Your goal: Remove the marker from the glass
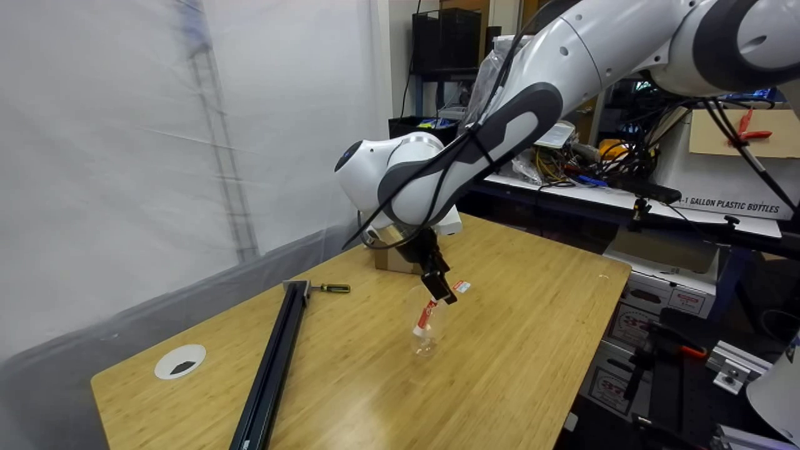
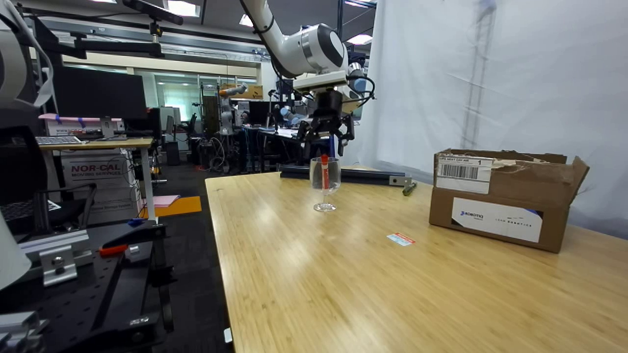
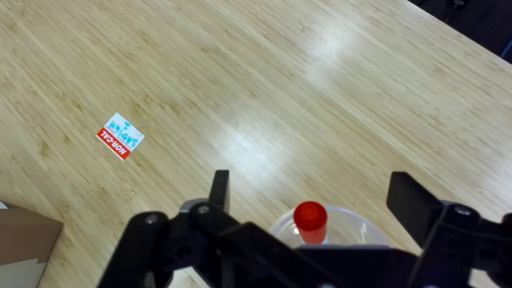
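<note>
marker (image 3: 310,220): stands leaning in the glass (image 2: 334,178), its red end just above the rim; in the wrist view i find it at 5 o'clock from centre.
glass: clear, stemmed, upright on the table (image 1: 512,306); part of it hidden by me in the wrist view.
jaws: released, grasping nothing; my fingers (image 3: 412,206) stand wide at 9 and 3 o'clock of the red end, and i see neither touching it.
cardboard box (image 3: 26,238): well apart from the glass, at 8 o'clock in the wrist view.
sticker (image 3: 120,136): flat on the table, at 9 o'clock there.
step in hand: lining up over the marker, i judge; the grasp is not yet made.
next move: should be a straight descent until my fingers flank the red end, then a squeeze, then a lift along the marker's lean until it clears the bowl.
glass rim: i cannot tell whether my fingers sit level with it or above; a finger catching it could tip the glass, so gently.
</note>
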You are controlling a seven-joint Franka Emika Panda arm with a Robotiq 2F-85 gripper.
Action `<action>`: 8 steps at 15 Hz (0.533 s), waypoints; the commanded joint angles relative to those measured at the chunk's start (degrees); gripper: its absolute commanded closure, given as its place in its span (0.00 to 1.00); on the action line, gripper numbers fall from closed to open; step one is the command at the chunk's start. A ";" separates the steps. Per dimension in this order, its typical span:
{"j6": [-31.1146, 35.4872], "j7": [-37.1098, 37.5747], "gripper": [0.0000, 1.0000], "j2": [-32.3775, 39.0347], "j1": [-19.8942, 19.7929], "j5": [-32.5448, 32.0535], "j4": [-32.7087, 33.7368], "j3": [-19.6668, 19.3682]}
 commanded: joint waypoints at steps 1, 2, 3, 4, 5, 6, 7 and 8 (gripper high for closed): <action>0.82 -2.53 0.00 0.95 0.97 -2.49 1.56 -0.71; 1.02 -3.05 0.00 1.19 1.00 -2.91 1.79 -0.68; 1.73 -3.73 0.00 1.31 0.92 -3.16 1.80 -0.57; 2.06 -4.11 0.00 1.57 0.91 -3.28 1.99 -0.57; 3.32 -4.82 0.00 1.70 0.73 -3.38 1.85 -0.43; 4.46 -5.28 0.00 1.90 0.57 -3.27 1.80 -0.38; 5.25 -5.96 0.00 2.06 0.39 -3.07 1.84 -0.30; 5.72 -6.66 0.00 2.03 0.29 -3.00 1.89 -0.26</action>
